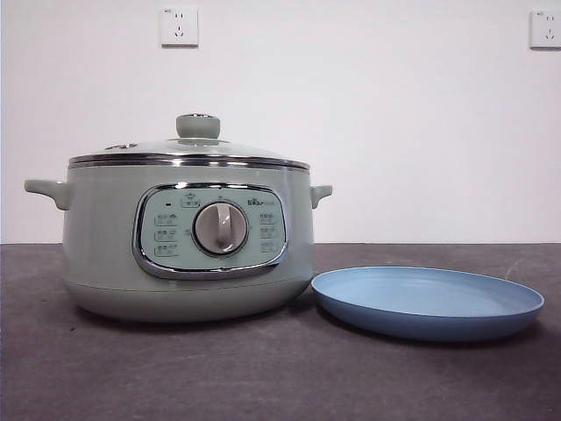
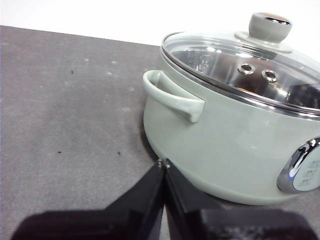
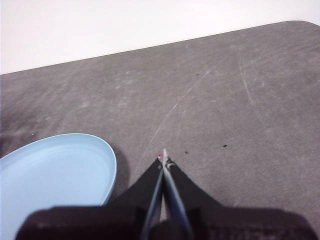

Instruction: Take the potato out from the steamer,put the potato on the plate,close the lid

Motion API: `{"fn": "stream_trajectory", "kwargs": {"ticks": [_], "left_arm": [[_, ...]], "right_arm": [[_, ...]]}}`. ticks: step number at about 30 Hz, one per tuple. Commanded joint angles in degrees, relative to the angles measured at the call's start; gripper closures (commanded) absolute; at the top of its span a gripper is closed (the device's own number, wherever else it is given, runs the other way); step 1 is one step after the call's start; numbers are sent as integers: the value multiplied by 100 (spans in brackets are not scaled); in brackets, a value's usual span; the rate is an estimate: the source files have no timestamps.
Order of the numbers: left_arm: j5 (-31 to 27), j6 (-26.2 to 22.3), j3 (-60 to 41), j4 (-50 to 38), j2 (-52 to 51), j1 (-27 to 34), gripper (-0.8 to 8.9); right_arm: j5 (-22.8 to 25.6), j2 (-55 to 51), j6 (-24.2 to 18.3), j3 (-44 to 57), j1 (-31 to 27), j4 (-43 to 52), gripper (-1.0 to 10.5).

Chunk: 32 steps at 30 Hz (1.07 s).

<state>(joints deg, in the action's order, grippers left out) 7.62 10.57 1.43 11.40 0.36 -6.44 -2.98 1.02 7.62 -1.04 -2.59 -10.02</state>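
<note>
Broadly, the dark grey tabletop (image 1: pixel 263 377) carries two things, and both arms hang back from them. Largest is the steamer (image 1: pixel 105 254), a pale green pot standing upright toward the left edge in the front view, its control panel and silver dial (image 1: pixel 220 228) facing the near edge, one side handle (image 1: pixel 48 190) pointing to the left edge and the other toward the plate. The lid (image 1: pixel 188 151) sits flat on its chrome rim, closed, with the green knob (image 1: pixel 198 125) upright at the centre. In the glass the left wrist view shows two round metal-rimmed steam vents; the potato cannot be made out for certain, only a faint brownish patch under the glass near those vents.

Next in size is the light blue plate (image 1: pixel 429 320), lying flat on the tabletop just beside the steamer on the side toward the right edge; whether the plate's rim touches the base of the pot or just misses it cannot be told. Nothing lies on it.

The left pincer (image 2: pixel 163 162) is closed, its black jaws pressed tip to tip, holding nothing, hovering near the steamer's outer handle (image 2: pixel 175 97) and lower wall. The right pincer (image 3: pixel 164 157) is likewise closed and empty, above bare tabletop just beside the plate's rim (image 3: pixel 107 155), toward the right edge.
</note>
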Motion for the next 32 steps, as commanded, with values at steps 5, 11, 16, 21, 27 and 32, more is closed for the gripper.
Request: {"fn": "stream_trajectory", "kwargs": {"ticks": [5, 11, 16, 21, 27, 32], "left_arm": [[17, 339, -57, -28, -9, 15, 817], [389, 1176, -48, -280, -9, 15, 819], [968, 1386, 358, -175, -7, 15, 819], [1047, 1375, 1209, 151, 90, 17, 819], [1056, 1318, 2378, 227, 820, 15, 819], [1246, 942, 3453, 485, 1851, 15, 819]], "right_arm": [[-9, 2, 1357, 70, 2, -20, 947], [-472, 2, 2343, 52, 2, 63, 951], [-968, 61, 2503, -348, 2, 94, 956], [-1060, 326, 2461, -1189, 2, 98, 956], [-1073, 1272, 1718, -2557, 2, 70, 956], [-1547, 2326, 1082, -3851, 2, 35, 956]]}}
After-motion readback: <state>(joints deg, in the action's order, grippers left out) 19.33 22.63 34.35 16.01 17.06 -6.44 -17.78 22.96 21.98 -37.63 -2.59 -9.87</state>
